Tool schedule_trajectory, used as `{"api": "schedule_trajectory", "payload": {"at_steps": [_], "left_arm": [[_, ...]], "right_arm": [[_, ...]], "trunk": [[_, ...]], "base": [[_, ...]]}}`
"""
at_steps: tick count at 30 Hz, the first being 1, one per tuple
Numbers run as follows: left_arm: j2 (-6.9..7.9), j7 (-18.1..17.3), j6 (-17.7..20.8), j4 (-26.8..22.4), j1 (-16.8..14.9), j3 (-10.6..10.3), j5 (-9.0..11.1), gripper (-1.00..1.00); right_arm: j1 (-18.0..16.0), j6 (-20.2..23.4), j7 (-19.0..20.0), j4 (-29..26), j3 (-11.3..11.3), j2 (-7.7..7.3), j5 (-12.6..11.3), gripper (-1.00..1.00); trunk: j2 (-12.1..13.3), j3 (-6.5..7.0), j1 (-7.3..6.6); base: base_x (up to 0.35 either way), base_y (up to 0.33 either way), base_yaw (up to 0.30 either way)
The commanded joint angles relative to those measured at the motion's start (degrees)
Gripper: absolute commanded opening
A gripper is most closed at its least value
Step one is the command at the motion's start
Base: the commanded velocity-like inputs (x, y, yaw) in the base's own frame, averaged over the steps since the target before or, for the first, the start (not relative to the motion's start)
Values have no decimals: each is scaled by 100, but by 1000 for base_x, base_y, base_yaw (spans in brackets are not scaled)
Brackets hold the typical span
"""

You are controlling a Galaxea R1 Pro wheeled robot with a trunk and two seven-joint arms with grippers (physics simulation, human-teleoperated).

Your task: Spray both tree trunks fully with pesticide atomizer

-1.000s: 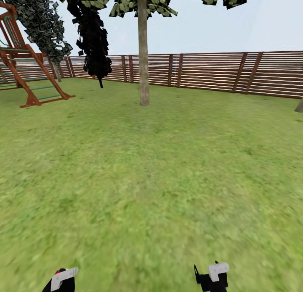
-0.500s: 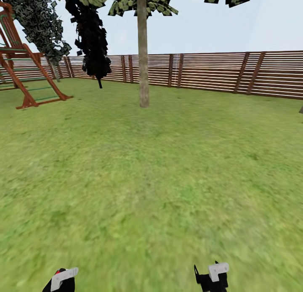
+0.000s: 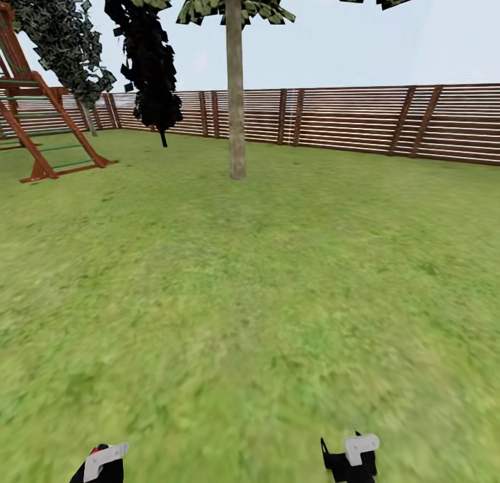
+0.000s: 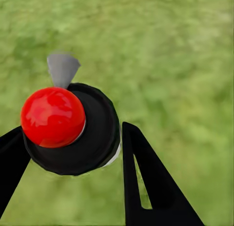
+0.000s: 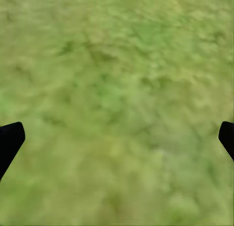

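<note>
1. Standing at the lawn's (image 3: 250,295) far left edge, a red-brown wooden climbing frame (image 3: 38,121) rests on the grass in front of the slatted fence (image 3: 347,118).
2. Just right of it, a grey-green leafy tree (image 3: 62,38) and a black-leaved tree (image 3: 149,66) stand near the fence's back-left corner.
3. Near the middle of the lawn's far part, one tree trunk (image 3: 236,87) rises straight and bare, mottled grey-tan, with blocky green leaves at its top. It stands well apart from both grippers.
4. Left gripper (image 3: 99,463), at the head view's lower edge: its black fingers (image 4: 146,177) are closed against the pesticide atomizer (image 4: 73,128), a black round body with a red ball on top and a grey nozzle, held over grass.
5. Right gripper (image 3: 351,456): its fingers are spread wide, at opposite edges of the right wrist view, with nothing but grass between them.
</note>
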Motion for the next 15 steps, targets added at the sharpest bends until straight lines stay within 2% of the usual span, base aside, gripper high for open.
{"api": "schedule_trajectory", "payload": {"at_steps": [1, 15], "left_arm": [[4, 42, -16, 0, -3, -37, 7, -100], [4, 42, -16, 0, -3, -37, 6, -100]], "right_arm": [[-3, -5, -61, 3, 45, 0, 27, 100], [-3, -5, -61, 5, 45, 0, 27, 100]], "trunk": [[-2, -5, 3], [-2, -5, 3]], "base": [[340, 0, 0], [340, 0, 0]]}}
